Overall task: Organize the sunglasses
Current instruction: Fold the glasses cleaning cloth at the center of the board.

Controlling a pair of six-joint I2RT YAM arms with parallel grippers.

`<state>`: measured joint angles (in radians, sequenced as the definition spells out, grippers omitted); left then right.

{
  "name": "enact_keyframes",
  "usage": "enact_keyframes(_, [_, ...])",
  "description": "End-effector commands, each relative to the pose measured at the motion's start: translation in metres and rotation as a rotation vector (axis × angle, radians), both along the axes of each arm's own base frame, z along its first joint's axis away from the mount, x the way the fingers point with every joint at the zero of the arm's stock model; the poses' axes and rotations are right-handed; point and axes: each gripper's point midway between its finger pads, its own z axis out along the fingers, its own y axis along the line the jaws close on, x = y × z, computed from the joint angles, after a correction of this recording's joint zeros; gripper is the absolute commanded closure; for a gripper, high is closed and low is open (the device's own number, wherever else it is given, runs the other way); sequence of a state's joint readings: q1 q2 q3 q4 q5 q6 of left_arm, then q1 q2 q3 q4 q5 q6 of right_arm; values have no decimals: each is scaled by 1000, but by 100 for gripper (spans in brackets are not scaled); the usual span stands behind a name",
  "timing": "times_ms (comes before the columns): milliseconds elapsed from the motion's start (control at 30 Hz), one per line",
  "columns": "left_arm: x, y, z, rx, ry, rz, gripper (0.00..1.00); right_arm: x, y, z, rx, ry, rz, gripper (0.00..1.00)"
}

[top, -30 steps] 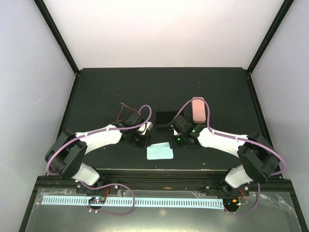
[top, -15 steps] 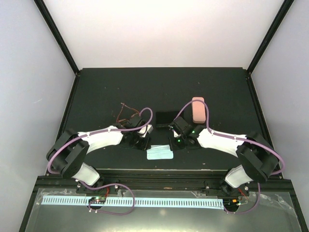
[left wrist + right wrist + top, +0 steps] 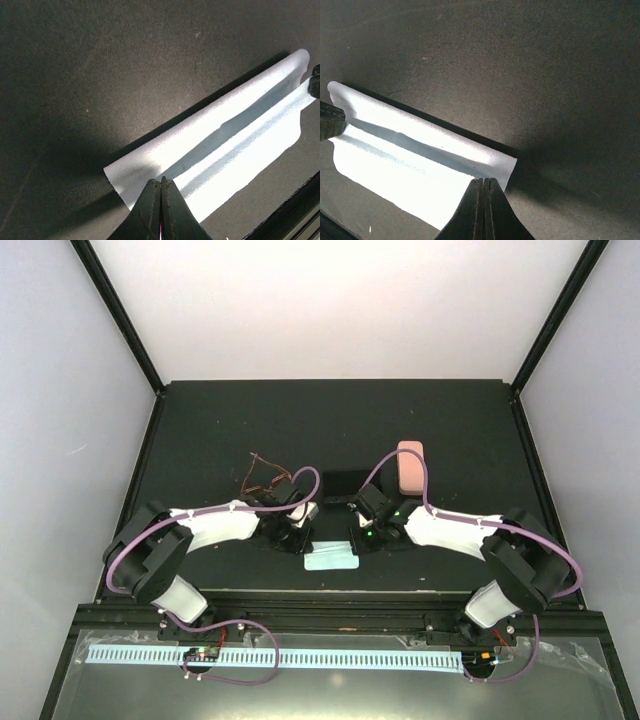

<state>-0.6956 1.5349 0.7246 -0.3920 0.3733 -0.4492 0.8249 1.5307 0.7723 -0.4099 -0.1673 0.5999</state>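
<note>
- Top external: left claw (image 3: pixel 300 539) and right claw (image 3: pixel 358 539) are down at opposite ends of the pale blue cloth (image 3: pixel 331 557), near the front edge of the bench (image 3: pixel 200 430).
- Left wrist: left claw fully closed, tips pinching the cloth's near edge.
- Right wrist: right claw likewise closed on the cloth's edge.
- Cloth's far edge stands up in a long fold.
- Thin brown sunglasses (image 3: pixel 262 473) lie on the bench behind the left arm, apart from the cloth.
- Black case (image 3: pixel 343 483) and pink case (image 3: pixel 410 467) sit behind the right arm.

A lab robot cell: black table (image 3: pixel 330 420) boxed by bare white walls (image 3: pixel 330 300).
</note>
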Motion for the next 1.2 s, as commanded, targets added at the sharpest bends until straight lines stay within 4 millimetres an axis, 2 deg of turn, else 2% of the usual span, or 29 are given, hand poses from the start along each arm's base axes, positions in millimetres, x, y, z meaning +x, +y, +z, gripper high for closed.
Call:
enact_keyframes(0, [-9,-3,-6,-2,40,-26,98,-7,-4,-8,-21,24,9,99])
enact_keyframes(267, [-10,-2,-7,7,46,-33,98,-16,4,-8,16,51,48,97])
enact_keyframes(367, [-13,-3,-4,1,52,-47,92,-22,9,-4,52,77,70,92])
enact_keyframes(500, [-24,-9,5,-45,73,-89,77,-32,21,11,128,120,98,82])
enact_keyframes(667, [-30,-4,19,-48,51,-99,70,-42,16,19,134,136,102,78])
enact_keyframes(767, [-30,-5,33,-72,21,-104,69,-43,13,24,136,121,99,76])
enact_keyframes(933, [-17,-14,45,-106,-22,-78,71,-29,17,28,118,79,84,76])
enact_keyframes(1067, [-12,-30,40,-165,15,-54,81,-21,32,22,125,86,93,77])
enact_keyframes(1167, [-15,-34,22,-160,63,-43,86,-22,39,12,117,103,102,80])
